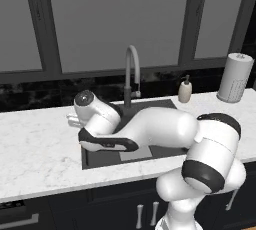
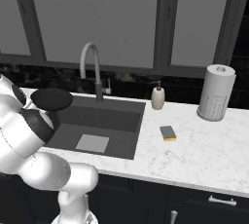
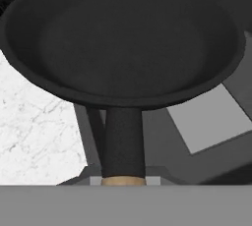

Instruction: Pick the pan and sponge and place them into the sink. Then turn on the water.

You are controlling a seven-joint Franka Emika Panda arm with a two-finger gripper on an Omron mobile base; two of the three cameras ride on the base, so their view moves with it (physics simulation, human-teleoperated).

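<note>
My jaws are clenched on the wooden handle of the pan (image 3: 123,38), whose long axis runs straight out ahead of me, and its black bowl hangs over the left part of the sink (image 3: 206,117), so it must go down

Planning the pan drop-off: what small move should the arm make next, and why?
Probably lower the round black frying pan and release it: the gripper holds it by its wooden handle above the left edge of the dark grey sink basin, not yet resting inside.
</note>
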